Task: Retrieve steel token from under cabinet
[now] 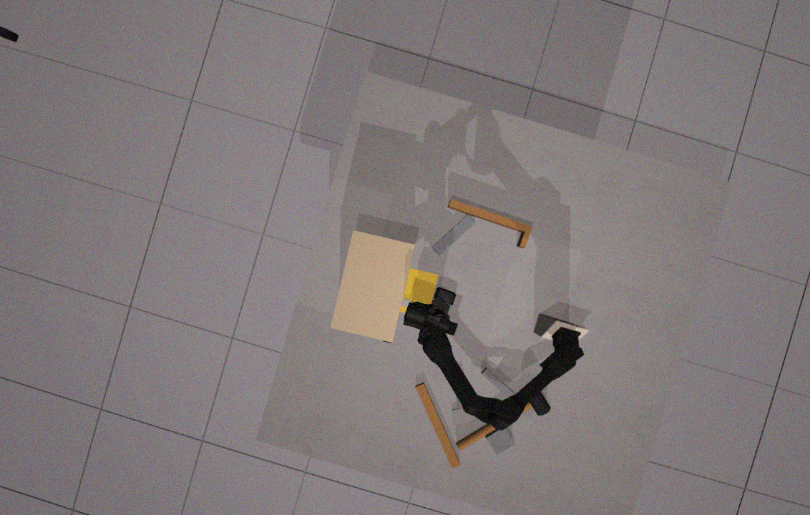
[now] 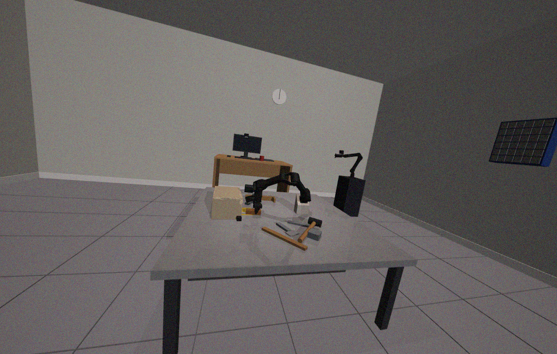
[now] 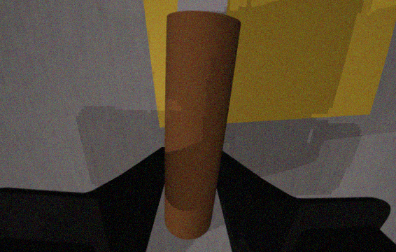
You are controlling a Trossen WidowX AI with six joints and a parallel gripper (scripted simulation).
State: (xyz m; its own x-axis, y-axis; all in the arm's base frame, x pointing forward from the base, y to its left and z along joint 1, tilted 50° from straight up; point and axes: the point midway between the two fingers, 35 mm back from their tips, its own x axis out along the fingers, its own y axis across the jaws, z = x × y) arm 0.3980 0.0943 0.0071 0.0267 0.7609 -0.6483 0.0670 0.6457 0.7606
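My gripper (image 1: pixel 431 318) (image 2: pixel 257 210) (image 3: pixel 191 154) is shut on a round brown handle (image 2: pixel 250 212) (image 3: pixel 198 87), low over the table in front of the cabinet. The pale wooden cabinet (image 1: pixel 372 287) (image 2: pixel 226 205) stands just left of my gripper in the top and exterior views. The yellow marked area (image 1: pixel 421 285) (image 2: pixel 243 210) (image 3: pixel 289 70) lies along its front; the handle overlaps its left part in the wrist view. A pale grey patch shows past the handle's far end; I cannot tell whether it is part of the tool. The token cannot be made out, and the handle hides what is beneath it.
An L-shaped wooden piece (image 1: pixel 488 215) and a flat grey bar (image 1: pixel 453 234) lie beyond the marked area. A wooden strip (image 1: pixel 438 425) (image 2: pixel 284 238), a black-headed mallet (image 2: pixel 307 231) and a grey block (image 2: pixel 314 235) lie near the arm. A small black cube (image 2: pixel 238 218) is by the cabinet's corner.
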